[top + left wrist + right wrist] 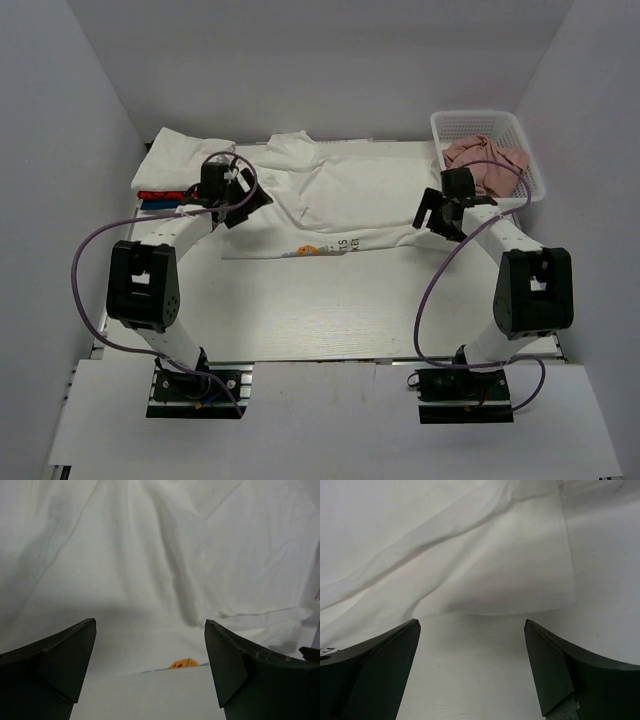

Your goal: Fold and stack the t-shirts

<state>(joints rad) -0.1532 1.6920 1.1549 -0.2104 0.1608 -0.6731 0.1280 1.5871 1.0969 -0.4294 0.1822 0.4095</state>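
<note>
A large white t-shirt with a coloured print and dark lettering lies spread across the back middle of the table. It fills the left wrist view, an orange bit of print showing at its near edge, and the right wrist view. A folded white shirt lies at the back left on folded red and blue shirts. My left gripper is open over the spread shirt's left edge. My right gripper is open at its right edge. Both are empty.
A white plastic basket at the back right holds crumpled pink cloth. White walls close in the table on the left, back and right. Purple cables loop from both arms.
</note>
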